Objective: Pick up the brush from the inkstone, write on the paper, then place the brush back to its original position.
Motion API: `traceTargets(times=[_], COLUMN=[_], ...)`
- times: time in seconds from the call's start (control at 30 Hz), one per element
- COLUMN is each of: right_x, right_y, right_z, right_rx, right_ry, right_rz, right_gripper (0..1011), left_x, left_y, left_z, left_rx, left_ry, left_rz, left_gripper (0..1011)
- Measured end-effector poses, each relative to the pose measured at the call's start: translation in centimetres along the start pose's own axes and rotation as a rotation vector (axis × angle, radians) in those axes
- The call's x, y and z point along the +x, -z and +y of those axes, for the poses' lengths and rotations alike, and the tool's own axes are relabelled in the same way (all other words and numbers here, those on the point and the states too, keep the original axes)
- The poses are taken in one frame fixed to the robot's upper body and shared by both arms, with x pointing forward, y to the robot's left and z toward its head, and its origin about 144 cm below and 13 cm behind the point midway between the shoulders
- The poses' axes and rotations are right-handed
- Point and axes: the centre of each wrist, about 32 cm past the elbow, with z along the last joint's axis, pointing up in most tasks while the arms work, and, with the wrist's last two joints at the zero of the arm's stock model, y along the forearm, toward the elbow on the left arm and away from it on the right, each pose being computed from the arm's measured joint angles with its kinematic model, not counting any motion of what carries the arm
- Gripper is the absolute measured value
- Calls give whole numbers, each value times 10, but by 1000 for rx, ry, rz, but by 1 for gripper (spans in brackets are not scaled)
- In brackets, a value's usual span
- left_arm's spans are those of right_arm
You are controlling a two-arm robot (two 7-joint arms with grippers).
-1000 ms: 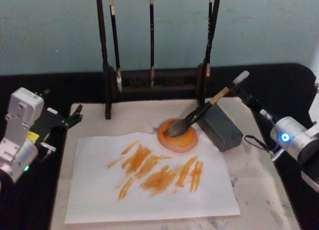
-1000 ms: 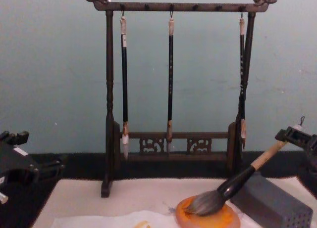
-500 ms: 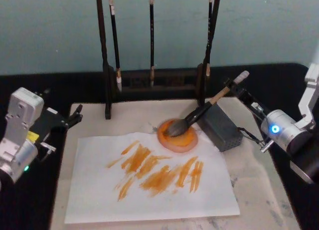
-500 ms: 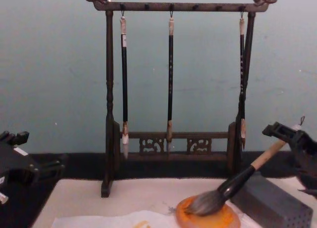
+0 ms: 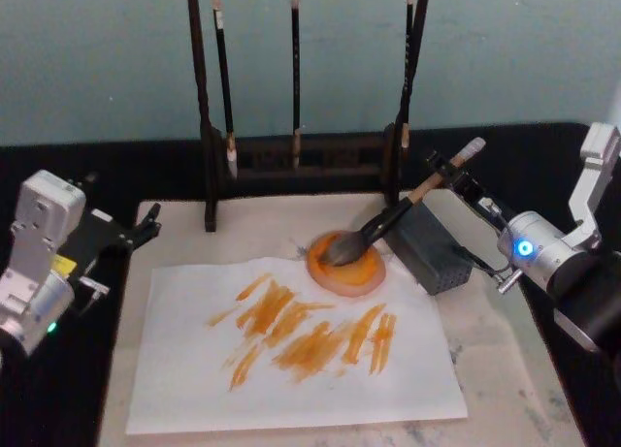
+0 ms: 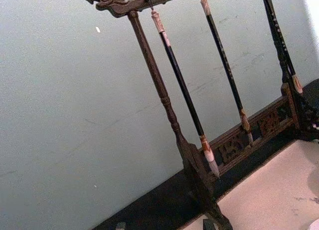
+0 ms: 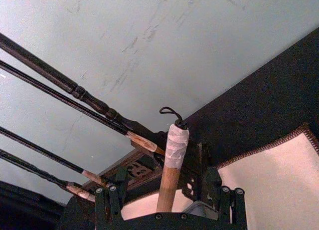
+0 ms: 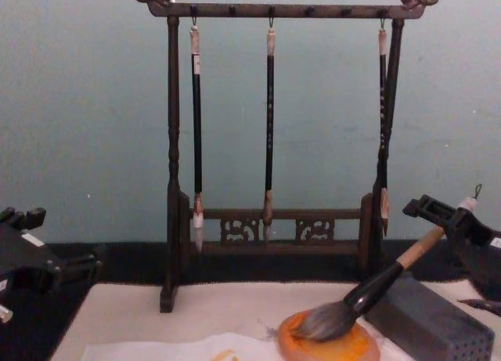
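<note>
The brush [image 5: 388, 219] lies with its bushy bristles on the round orange inkstone [image 5: 361, 274], its shaft leaning on a grey block. My right gripper [image 5: 452, 180] is open, and its two fingers stand either side of the tan handle just below the white end cap. The right wrist view shows the handle [image 7: 168, 177] between the fingers with a gap on both sides. The chest view shows the brush [image 8: 376, 286], the inkstone [image 8: 352, 350] and the right gripper [image 8: 438, 216] side on. The white paper [image 5: 291, 379] carries orange strokes. My left gripper [image 5: 136, 232] is parked, open, at the mat's left edge.
The grey perforated block [image 5: 434, 250] sits right of the inkstone. A dark wooden rack [image 5: 296, 158] with three thin hanging brushes stands behind. A beige felt mat [image 5: 505, 350] lies under everything on a black table. Bare mat shows right of the paper.
My right gripper has moved forward and to the left along the brush handle and now straddles its upper end. The brush, the inkstone and the left arm have stayed put.
</note>
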Motion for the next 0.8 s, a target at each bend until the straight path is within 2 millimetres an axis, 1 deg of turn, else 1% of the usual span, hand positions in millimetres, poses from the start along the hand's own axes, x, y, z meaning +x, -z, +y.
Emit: traceTargets(times=[0.73,0.8], right_x=[-1,-1], right_y=[1,1], right_z=[-2,-2], right_rx=[-5,-5], right_ry=[-9,-8], right_rz=[-13,-13], right_gripper=[1000,982], left_x=[0,0], left_y=[0,0], left_z=[0,0], left_rx=[0,0], left_ry=[0,0], left_rz=[0,0], left_gripper=[1001,1001])
